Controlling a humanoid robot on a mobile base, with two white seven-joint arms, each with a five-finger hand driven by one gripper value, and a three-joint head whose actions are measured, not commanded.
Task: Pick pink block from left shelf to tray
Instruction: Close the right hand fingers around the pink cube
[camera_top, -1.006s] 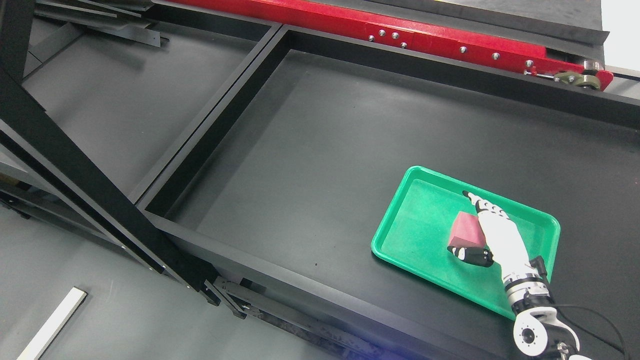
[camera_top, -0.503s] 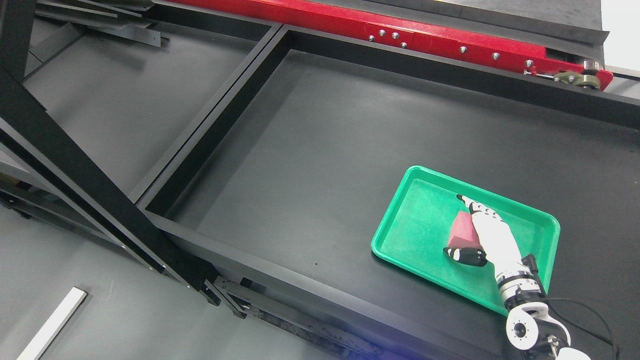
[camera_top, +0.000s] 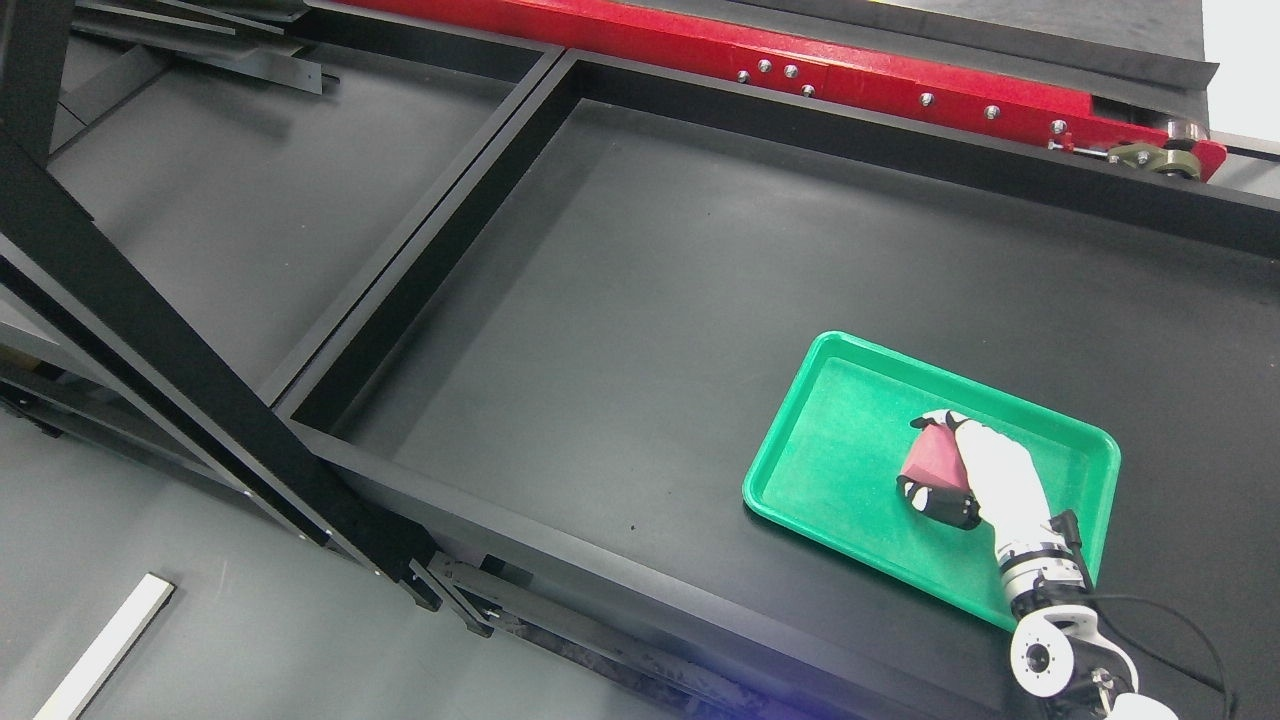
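A pink block (camera_top: 938, 460) lies inside the green tray (camera_top: 848, 430), which rests on the black table at the lower right. My right hand (camera_top: 925, 462) comes up from the bottom right edge and is over the block. Its white fingers (camera_top: 940, 420) curl over the block's far side. The black-tipped thumb (camera_top: 935, 502) presses against the near side. The hand is shut on the block, and the block seems to rest on the tray floor. The left arm does not show.
The black table has raised walls, with a divider (camera_top: 440, 210) running to a second bay on the left. A red beam (camera_top: 800, 60) runs along the back. A black diagonal frame post (camera_top: 170, 370) crosses the left side. Grey floor with a white strip (camera_top: 105, 650) lies below.
My right hand's fingers, stretched out flat past the block before, have curled down around it. The thumb has closed in on the near side. The wrist has shifted slightly left.
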